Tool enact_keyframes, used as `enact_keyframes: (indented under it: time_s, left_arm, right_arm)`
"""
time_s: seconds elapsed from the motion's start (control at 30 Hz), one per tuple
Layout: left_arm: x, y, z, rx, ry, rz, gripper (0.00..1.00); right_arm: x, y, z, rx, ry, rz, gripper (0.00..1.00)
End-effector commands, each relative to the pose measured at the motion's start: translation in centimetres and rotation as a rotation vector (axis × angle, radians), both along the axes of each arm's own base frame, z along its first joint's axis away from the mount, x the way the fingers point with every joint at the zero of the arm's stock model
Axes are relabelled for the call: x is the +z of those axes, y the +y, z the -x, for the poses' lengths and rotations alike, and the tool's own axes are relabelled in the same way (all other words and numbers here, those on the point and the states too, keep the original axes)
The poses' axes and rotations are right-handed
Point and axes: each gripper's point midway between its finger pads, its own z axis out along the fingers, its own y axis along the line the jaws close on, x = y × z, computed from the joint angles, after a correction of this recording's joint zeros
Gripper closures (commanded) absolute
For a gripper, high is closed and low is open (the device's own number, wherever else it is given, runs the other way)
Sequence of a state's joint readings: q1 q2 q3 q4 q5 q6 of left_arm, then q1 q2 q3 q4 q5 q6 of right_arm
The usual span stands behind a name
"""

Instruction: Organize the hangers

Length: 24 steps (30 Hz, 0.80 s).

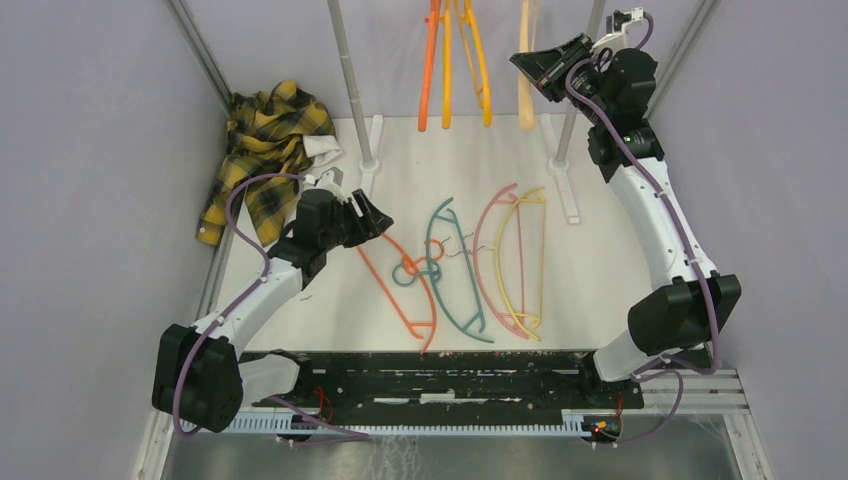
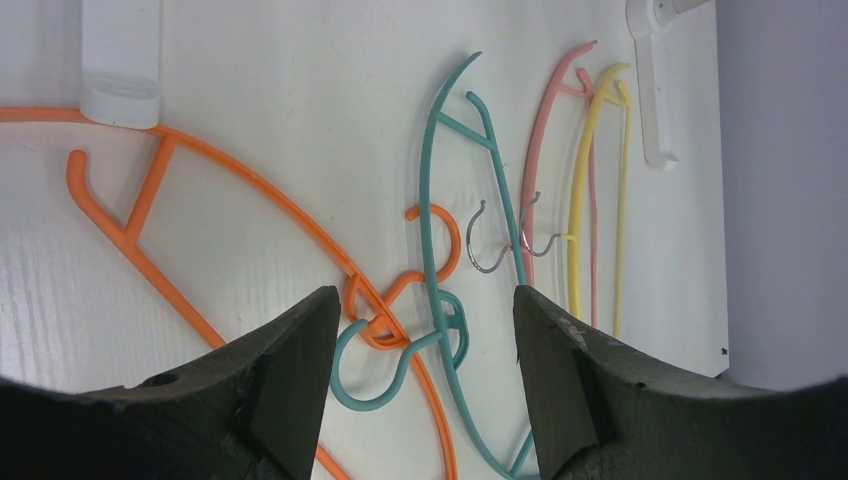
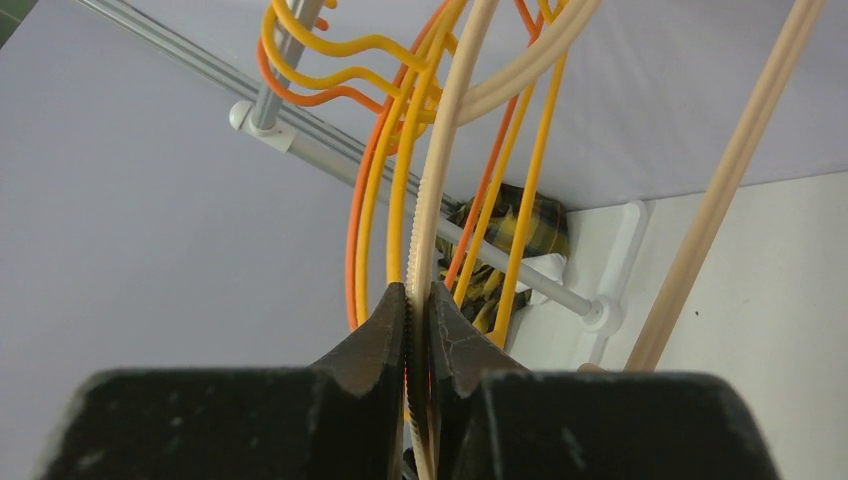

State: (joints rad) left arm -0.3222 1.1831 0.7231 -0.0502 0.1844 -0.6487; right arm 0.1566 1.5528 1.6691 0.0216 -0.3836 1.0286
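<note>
Right gripper point(image 3: 418, 300): I am pinching the cream hanger point(image 3: 432, 180), jaws nearly closed on its thin arm, up by the rail beside the hanging orange and yellow hangers point(image 3: 351, 260).

Left gripper point(image 2: 420, 305): I am hovering it wide open, holding nothing, above the tangled hooks of the orange hanger point(image 2: 148, 185) and teal hanger point(image 2: 430, 200) lying on the table point(image 2: 280, 60). The pink hanger point(image 2: 526, 200) and pale yellow hanger point(image 2: 574, 210) are lying just beside them.

The left arm point(image 1: 250, 295) reaches low, jaws spread; the right arm point(image 1: 650, 215) stretches up, jaws pinched tight.

Bright, even light; soft faint shadows.
</note>
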Motion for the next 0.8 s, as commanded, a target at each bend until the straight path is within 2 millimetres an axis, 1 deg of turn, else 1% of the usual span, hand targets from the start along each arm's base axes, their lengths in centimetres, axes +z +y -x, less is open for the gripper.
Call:
enact_keyframes:
  time_s: [0.0, 0.17, 0.33, 0.4, 0.6, 0.77]
  left_arm:
    - [2.1, -0.2, -1.2, -0.018, -0.09, -0.015, 0.29]
    - [1.8, -0.2, -1.2, -0.013, -0.086, -0.018, 0.29]
    - [1.1, -0.3, -1.3, -0.013, -0.071, -0.016, 0.29]
    - [0.9, -0.3, -1.4, -0.014, -0.066, -0.017, 0.29]
    - [0.4, -0.2, -1.4, -0.009, -0.058, -0.021, 0.29]
    - [0.0, -0.3, -1.5, -0.01, -0.051, -0.019, 0.29]
  right_arm:
    - [2.0, 0.1, -0.1, 0.013, -0.072, -0.019, 0.99]
    - [0.7, 0.8, -0.7, 0.051, -0.043, -0.005, 0.99]
    - [-1.4, 3.3, -0.5, 0.159, -0.007, 0.09, 0.99]
    - [-2.4, 3.9, -0.4, 0.194, 0.01, 0.116, 0.98]
    - [-5.4, 4.6, -0.1, 0.256, 0.064, 0.155, 0.98]
    - [-7.1, 5.6, 0.1, 0.314, 0.099, 0.184, 0.97]
